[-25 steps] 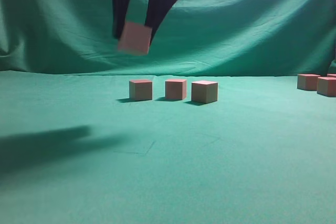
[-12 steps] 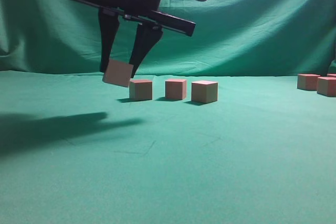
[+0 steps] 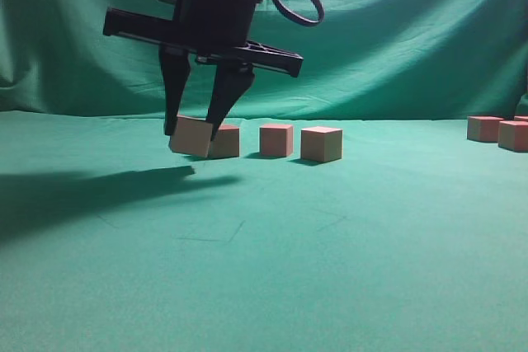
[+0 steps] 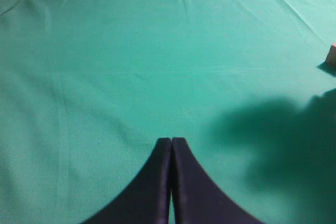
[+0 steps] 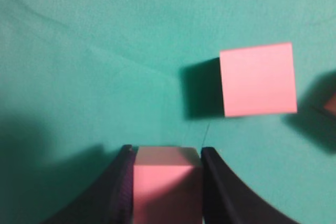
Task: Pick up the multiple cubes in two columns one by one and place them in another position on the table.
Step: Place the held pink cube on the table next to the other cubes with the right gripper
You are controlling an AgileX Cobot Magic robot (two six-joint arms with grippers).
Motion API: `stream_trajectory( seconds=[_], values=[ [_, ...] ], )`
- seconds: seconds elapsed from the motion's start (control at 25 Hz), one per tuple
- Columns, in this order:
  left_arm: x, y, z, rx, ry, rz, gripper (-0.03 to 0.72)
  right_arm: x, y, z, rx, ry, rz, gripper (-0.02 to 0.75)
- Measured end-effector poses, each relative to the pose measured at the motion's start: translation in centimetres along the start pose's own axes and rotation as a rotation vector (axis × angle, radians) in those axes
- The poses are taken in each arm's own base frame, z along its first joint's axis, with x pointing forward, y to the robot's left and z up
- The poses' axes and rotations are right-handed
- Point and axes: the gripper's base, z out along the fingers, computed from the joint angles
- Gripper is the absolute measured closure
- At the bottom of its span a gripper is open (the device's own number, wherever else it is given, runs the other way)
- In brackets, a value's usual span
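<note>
My right gripper [image 3: 194, 130] is shut on a pinkish-tan cube [image 3: 190, 137], tilted and just above the table [image 3: 264, 269], right beside the leftmost cube [image 3: 227, 142] of a row. Two more cubes [image 3: 275, 139] [image 3: 322, 144] continue that row to the right. In the right wrist view the held cube [image 5: 167, 182] fills the gap between the fingers of the gripper [image 5: 165, 153], and a resting cube [image 5: 257, 80] lies ahead on the right. My left gripper [image 4: 171, 140] hangs shut and empty over bare cloth.
More cubes [image 3: 484, 128] [image 3: 513, 135] sit at the far right edge of the table. A cube's corner [image 4: 332, 55] shows at the right edge of the left wrist view. A draped green backdrop [image 3: 396, 30] rises behind.
My right gripper has come down and a little leftward with the cube, from well above the row to just over the cloth beside its leftmost cube.
</note>
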Motion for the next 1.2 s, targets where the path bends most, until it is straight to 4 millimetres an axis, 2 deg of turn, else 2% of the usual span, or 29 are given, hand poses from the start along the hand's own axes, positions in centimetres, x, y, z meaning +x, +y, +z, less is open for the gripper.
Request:
stream_trajectory(
  seconds=[0.32, 0.52, 1.2],
  values=[
    [0.0, 0.0, 0.0, 0.0, 0.0, 0.0, 0.688, -2.0, 0.7, 0.6, 0.028, 0.053, -0.006, 0.473],
    [0.0, 0.0, 0.0, 0.0, 0.0, 0.0, 0.688, -2.0, 0.6, 1.7, 0.066, 0.133, 0.001, 0.473],
    [0.0, 0.0, 0.0, 0.0, 0.0, 0.0, 0.688, -2.6, 0.6, 1.2, 0.087, 0.098, 0.019, 0.473]
  ],
)
